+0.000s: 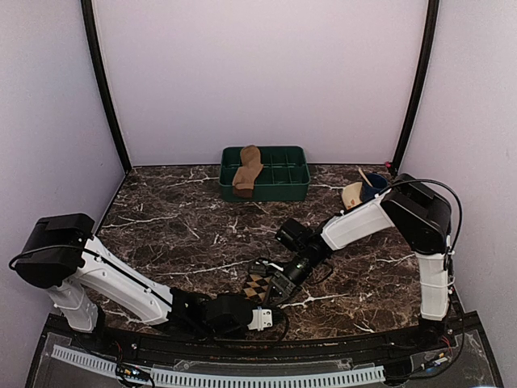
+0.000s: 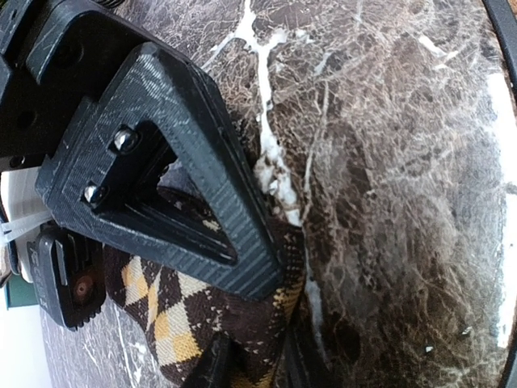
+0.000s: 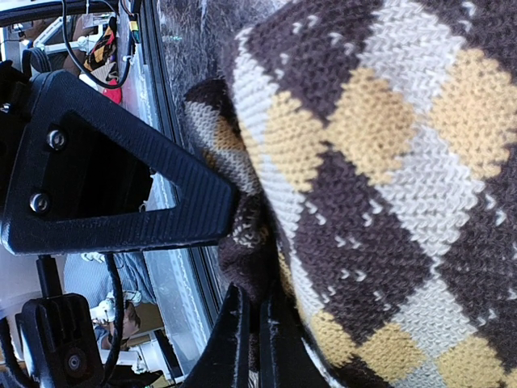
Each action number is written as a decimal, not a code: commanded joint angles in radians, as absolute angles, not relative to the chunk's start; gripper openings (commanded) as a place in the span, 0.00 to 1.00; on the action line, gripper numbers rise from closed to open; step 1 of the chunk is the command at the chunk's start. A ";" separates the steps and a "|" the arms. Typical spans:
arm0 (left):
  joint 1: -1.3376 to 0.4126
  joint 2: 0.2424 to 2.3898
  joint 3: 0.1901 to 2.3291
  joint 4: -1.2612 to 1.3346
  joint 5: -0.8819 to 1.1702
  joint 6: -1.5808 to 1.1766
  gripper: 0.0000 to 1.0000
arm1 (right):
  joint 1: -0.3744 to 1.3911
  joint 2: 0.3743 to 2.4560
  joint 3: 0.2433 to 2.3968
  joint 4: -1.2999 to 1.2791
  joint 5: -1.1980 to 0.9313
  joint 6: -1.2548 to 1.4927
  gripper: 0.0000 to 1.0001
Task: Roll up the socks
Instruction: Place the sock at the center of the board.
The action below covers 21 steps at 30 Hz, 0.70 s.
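Note:
The argyle sock (image 1: 257,284), in dark brown and tan diamonds, lies on the marble table near the front centre, between both grippers. My left gripper (image 1: 262,318) comes at it from the near side. In the left wrist view its fingers (image 2: 230,250) press on a bunched fold of the argyle sock (image 2: 174,315). My right gripper (image 1: 271,293) reaches in from the right, shut on the dark edge of the argyle sock (image 3: 388,162). The pinch (image 3: 244,263) shows in the right wrist view. The plain tan sock (image 1: 247,170) lies in the green tray at the back.
The green compartment tray (image 1: 295,192) stands at the back centre. A tan bowl (image 1: 352,195) and a blue bowl (image 1: 374,185) sit at the back right, behind the right arm. The table's front edge runs just in front of the left gripper.

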State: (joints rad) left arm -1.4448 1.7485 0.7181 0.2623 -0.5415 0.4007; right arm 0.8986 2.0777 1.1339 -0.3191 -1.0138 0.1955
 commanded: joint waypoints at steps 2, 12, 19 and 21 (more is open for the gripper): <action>-1.445 1.761 0.718 0.272 -0.560 0.425 0.27 | 0.896 2.106 1.126 -0.365 -0.991 0.186 0.00; -1.443 1.810 0.732 0.249 -0.529 0.442 0.26 | 0.897 2.109 1.126 -0.370 -0.991 0.186 0.00; -1.429 1.856 0.760 0.183 -0.482 0.416 0.04 | 0.896 2.105 1.126 -0.376 -0.995 0.190 0.00; -1.424 1.861 0.769 0.157 -0.457 0.407 0.00 | 0.896 2.105 1.127 -0.382 -0.990 0.190 0.00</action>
State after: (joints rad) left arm -1.4445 1.8084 0.7578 0.2749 -0.5430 0.4286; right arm 0.8894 2.0777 1.1339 -0.3527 -1.0214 0.1959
